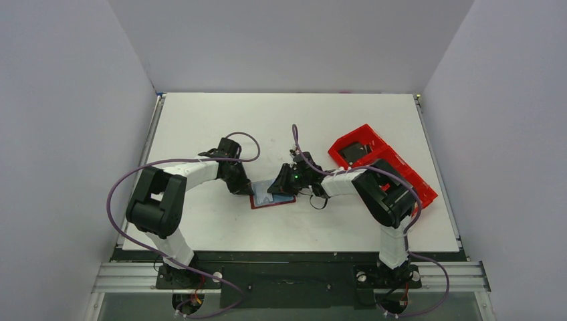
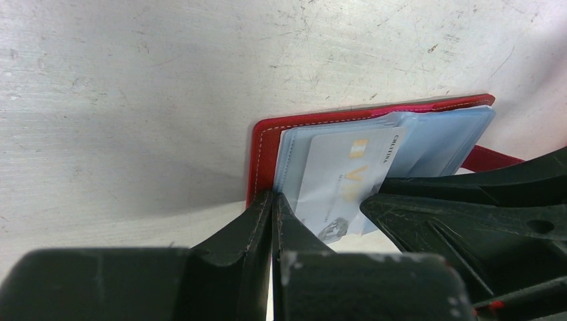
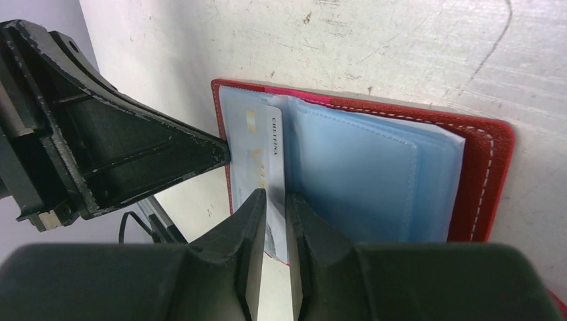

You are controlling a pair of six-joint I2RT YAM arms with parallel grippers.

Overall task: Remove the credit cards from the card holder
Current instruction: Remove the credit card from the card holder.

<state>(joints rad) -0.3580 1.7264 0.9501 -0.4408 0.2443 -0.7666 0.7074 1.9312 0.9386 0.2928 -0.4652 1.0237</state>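
From the top view, the card holder [image 1: 267,202] lies open on the white surface [image 1: 301,120], about midway between the two arms. The left tool [image 1: 242,188] is at its left edge and the right tool [image 1: 277,189] is over its middle. Off to the right is a red compartment tray [image 1: 344,140], partly covered by the right arm. One far compartment holds something dark that I can't make out.

On my left wrist view, the left tool [image 2: 273,199] has its fingers pressed together on the near corner of the card holder [image 2: 264,144], pinching its edge. The red cover lies flat, with pale blue plastic sleeves [image 2: 441,140] stacked on it. One credit card [image 2: 344,177], light blue with gold lettering, sticks out of a sleeve at a tilt towards me. A black finger [image 2: 434,214] of the right tool meets that card's near right edge.

On my right wrist view, the right tool [image 3: 276,200] is pinching the right edge of the credit card [image 3: 261,150], with only a thin slit left between the fingers. The card's left part is still tucked in the leftmost sleeve of the card holder [image 3: 491,167]. The wider sleeve [image 3: 361,174] to its right looks plain blue, and I can't tell whether it holds a card. The left tool [image 3: 220,150] touches the holder's left edge.
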